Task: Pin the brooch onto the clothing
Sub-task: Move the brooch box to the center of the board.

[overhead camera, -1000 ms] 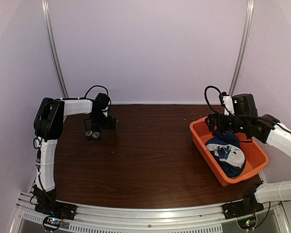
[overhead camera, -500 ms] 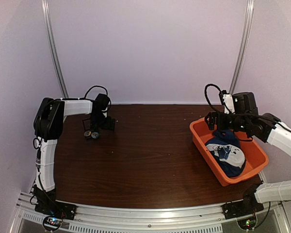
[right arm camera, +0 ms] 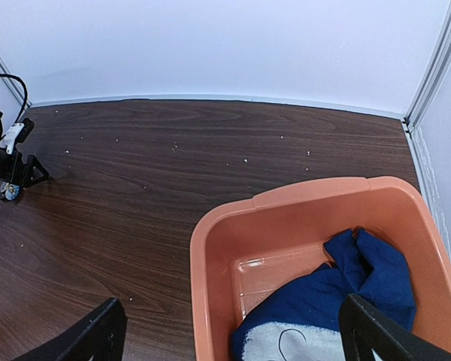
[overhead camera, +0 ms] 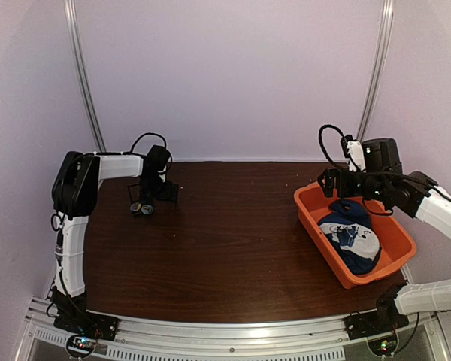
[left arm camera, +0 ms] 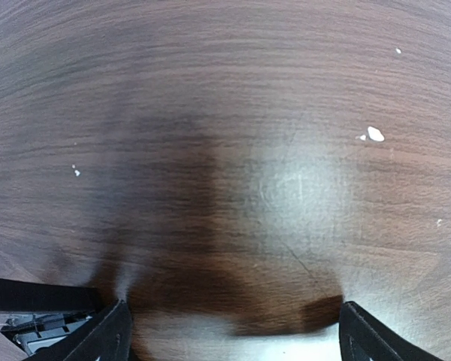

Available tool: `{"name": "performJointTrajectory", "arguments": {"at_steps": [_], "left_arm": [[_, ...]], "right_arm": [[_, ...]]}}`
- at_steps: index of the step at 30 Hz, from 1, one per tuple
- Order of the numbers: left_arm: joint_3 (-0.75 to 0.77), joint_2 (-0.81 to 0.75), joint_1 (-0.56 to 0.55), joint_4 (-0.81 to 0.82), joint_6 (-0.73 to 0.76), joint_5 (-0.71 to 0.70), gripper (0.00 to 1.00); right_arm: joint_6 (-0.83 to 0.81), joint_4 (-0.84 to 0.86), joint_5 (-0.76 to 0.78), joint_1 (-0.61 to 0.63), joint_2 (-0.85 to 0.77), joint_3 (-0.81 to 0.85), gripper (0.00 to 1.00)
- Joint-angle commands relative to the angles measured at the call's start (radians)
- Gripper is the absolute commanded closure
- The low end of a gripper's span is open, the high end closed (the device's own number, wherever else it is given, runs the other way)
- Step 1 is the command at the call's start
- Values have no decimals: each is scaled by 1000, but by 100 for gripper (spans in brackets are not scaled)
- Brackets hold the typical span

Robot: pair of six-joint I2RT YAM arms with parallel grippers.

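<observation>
Right gripper [overhead camera: 329, 185] hangs over the far corner of the tub [overhead camera: 313, 226] with its jaws wide apart and nothing between them. In its wrist view the two fingertips stand at the lower corners, and the shirt [right arm camera: 338, 301] lies below them, untouched. Left gripper [left arm camera: 233, 338] is just as wide open and also empty. Its wrist view shows only bare table [overhead camera: 233, 241] between the fingers, close under them. The brooch [overhead camera: 148, 210] lies on the table at the far left, just beside the left gripper and on its near side; a small dark box [overhead camera: 137, 207] sits next to it, but both are too small to see in detail. The shirt is crumpled inside the tub at the right, with part of the white print facing up - so it is well apart from the brooch. I judge that the task is at its very beginning: nothing is picked up and the shirt is not spread. The next move probably asks the right gripper to go down into the tub, close on a fold of the cloth and bring it out to the middle of the table. The left one needs to shift a little toward itself and take the brooch - a tiny flat thing, likely hard to pinch from the wood.
</observation>
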Motion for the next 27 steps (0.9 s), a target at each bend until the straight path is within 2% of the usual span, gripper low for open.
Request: {"name": "performJointTrajectory", "arguments": {"at_steps": [1,27], "left_arm": [[-45,17,25,-68,-9,-41,2],[-58,38,80,-78,-3,-85,2]], "right_arm": [[-7,-23,22,5,0,18,0],[-46,-88,101,5,3,74,0]]}}
